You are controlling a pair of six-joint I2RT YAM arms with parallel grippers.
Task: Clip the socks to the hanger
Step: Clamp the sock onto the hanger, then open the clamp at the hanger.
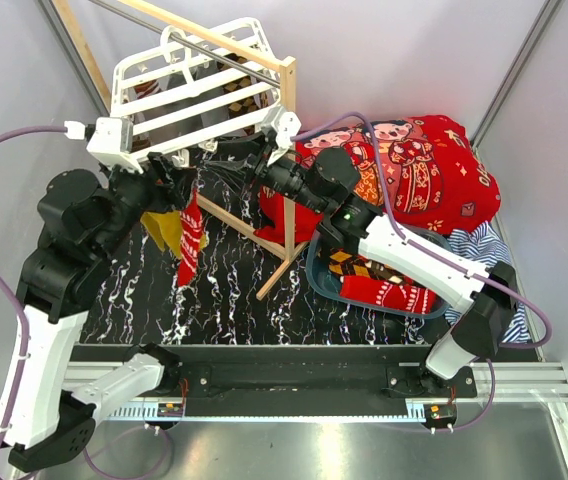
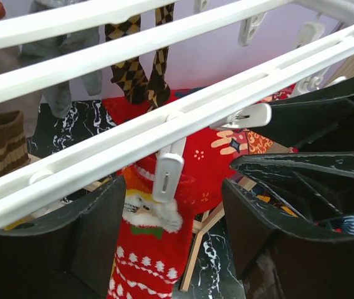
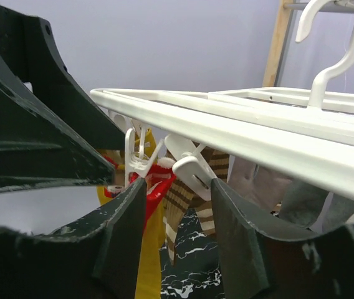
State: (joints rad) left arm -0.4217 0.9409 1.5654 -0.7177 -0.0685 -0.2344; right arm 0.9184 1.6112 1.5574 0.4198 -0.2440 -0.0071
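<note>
Black marbled table (image 1: 244, 300) carries everything in the top view. A red cartoon blanket (image 1: 424, 165) is heaped at 2 o'clock, and a bare-wood rack (image 1: 286, 150) rises at 12 o'clock. The white plastic hanger (image 1: 179, 95) sits tilted at 11 o'clock, with both arms raised to its near edge. At 4 o'clock a blue tub (image 1: 316, 272) holds loose socks, among them a red one with white marks (image 1: 389, 293). A red sock (image 1: 192, 240) and a mustard sock (image 1: 164, 232) dangle from the hanger's near bar, and an argyle pair (image 2: 143, 75) hangs farther back. The left gripper (image 2: 174, 205) is released, fingers spread. The red sock and its white clip (image 2: 166, 177) lie in the gap, touching neither finger. The right gripper (image 3: 178, 199) is also parted, with another clip (image 3: 192, 174) just above the gap.
</note>
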